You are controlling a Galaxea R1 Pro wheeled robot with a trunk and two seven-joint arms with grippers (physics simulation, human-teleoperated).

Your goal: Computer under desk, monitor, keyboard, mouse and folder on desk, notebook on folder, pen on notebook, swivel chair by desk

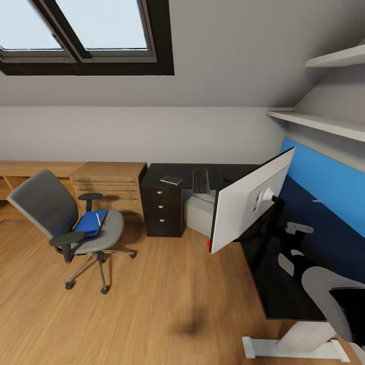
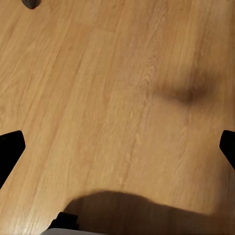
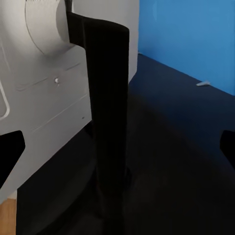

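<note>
The right arm (image 1: 332, 299) shows low at the right of the head view, grey and black, over the near end of the desk (image 1: 284, 299). In the right wrist view, the tips of the right gripper (image 3: 117, 147) sit at the two side edges, wide apart, with nothing between them. Just ahead of them is the black stem (image 3: 107, 122) of the monitor (image 1: 251, 205), standing up from the desk top. The monitor shows its light grey back, and its body looks tilted in the head view.

In the left wrist view, the left gripper (image 2: 117, 147) is spread wide too and holds nothing. It looks down at the wood floor (image 2: 98, 88).

Behind the monitor a blue panel (image 1: 324, 182) runs along the wall. Under the desk, partly hidden by the monitor, is the computer (image 1: 198, 215), with a small red spot low down.

Farther off, at the left, the chair (image 1: 66, 223) stands on the floor, well apart from the desk. The folder (image 1: 90, 223) lies on its seat, and the pen (image 1: 98, 219) lies on the folder.

On the far part of the desk lie the keyboard (image 1: 201, 180) and, beside it, the notebook (image 1: 171, 179), above the three drawers (image 1: 162, 210). Left of the desk stands a wooden drawer unit (image 1: 109, 190). The mouse is too hard to pick out.
</note>
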